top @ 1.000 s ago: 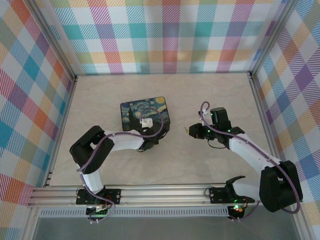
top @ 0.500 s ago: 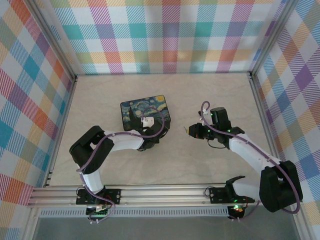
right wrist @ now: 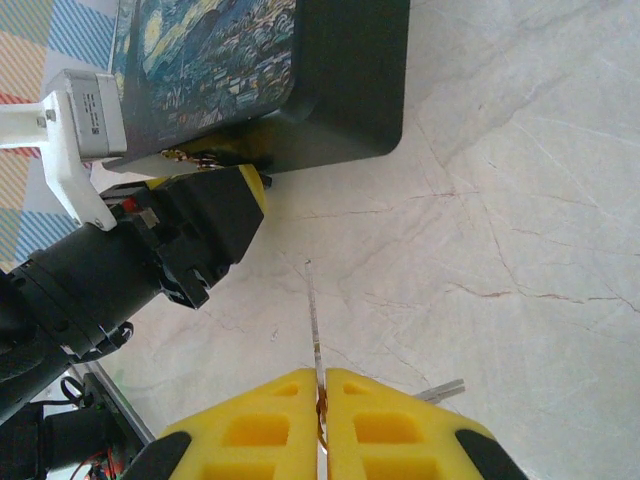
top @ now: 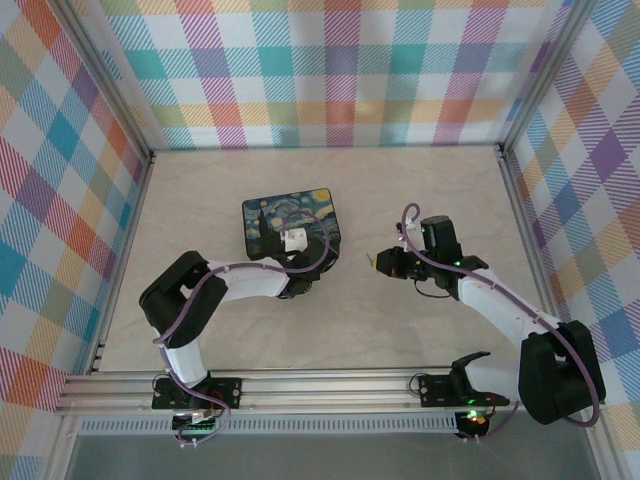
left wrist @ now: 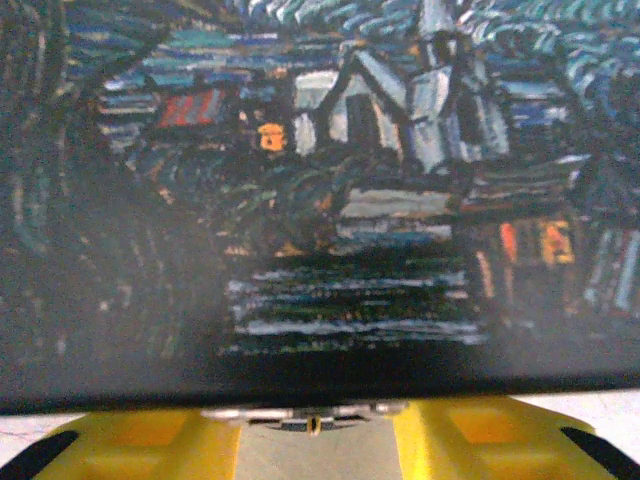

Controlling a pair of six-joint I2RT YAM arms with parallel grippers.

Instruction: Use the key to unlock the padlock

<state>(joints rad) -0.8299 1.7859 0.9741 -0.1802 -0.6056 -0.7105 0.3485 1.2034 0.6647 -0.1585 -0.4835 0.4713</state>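
The padlock [left wrist: 312,418] is a small dark metal piece at the near edge of the black box with the night-sky lid [top: 290,222]. My left gripper [top: 302,264] sits against that edge, its yellow fingers [left wrist: 140,440] closing on either side of the padlock. In the left wrist view the lid [left wrist: 320,180] looms close above them. My right gripper [top: 377,262] hovers to the right of the box, shut on the key [right wrist: 314,310], whose thin grey blade sticks out from the pads toward the left gripper [right wrist: 250,190]. A gap of bare table separates key and padlock.
A second small key [right wrist: 442,389] hangs beside the right fingers. The box [right wrist: 340,90] rests on the marble-look tabletop [top: 400,200], which is walled by checked panels. A metal rail [top: 330,385] runs along the near edge.
The box has shifted slightly away and to the right with the left gripper at its edge. The right gripper with the key has barely moved.
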